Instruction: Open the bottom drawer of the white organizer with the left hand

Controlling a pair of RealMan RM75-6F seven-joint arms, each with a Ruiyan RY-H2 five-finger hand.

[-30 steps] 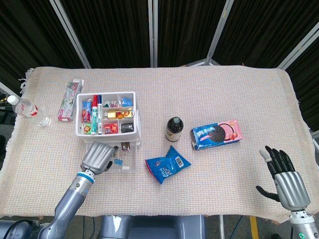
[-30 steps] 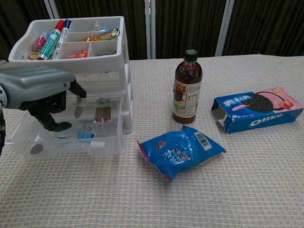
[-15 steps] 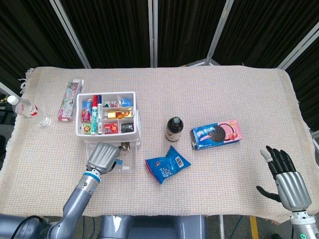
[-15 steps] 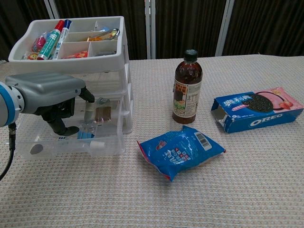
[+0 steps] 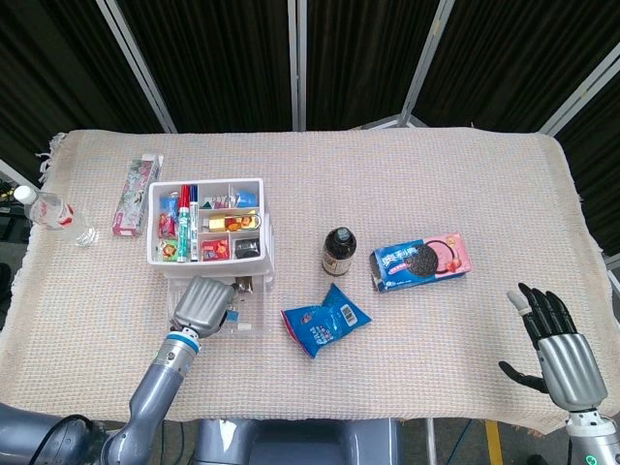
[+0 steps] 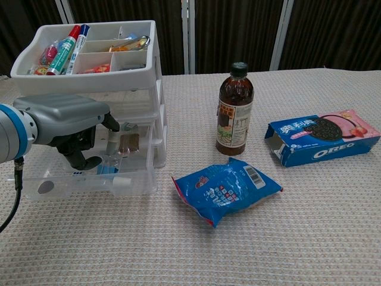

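A white plastic organizer (image 5: 206,221) with an open compartmented top tray stands on the left part of the beige woven tablecloth (image 5: 387,184). Its clear plastic bottom drawer (image 6: 89,179) is pulled out toward the robot, past the white frame, with small items lying inside. The left hand (image 6: 62,122), silver-backed, sits over the open drawer with its dark fingers (image 6: 80,158) curled down into it; whether they grip the drawer wall or only rest inside cannot be told. In the head view the same hand (image 5: 201,305) covers the left half of the drawer.

The top tray holds red and blue markers (image 6: 70,39) and small colourful bits.

Just right of the drawer's front lies a blue foil snack packet (image 6: 227,189), near but apart from it. Behind the packet stands a brown glass bottle with a dark cap (image 6: 234,111), and further right lies a blue-and-pink Oreo cookie box (image 6: 321,136).

Left of the organizer, a pink-and-green carton (image 5: 131,194) lies flat, and a clear plastic water bottle with a red label (image 5: 53,215) lies at the cloth's left edge.

The right hand (image 5: 557,354) is held at the near right corner, well apart from everything, fingers spread and holding nothing.
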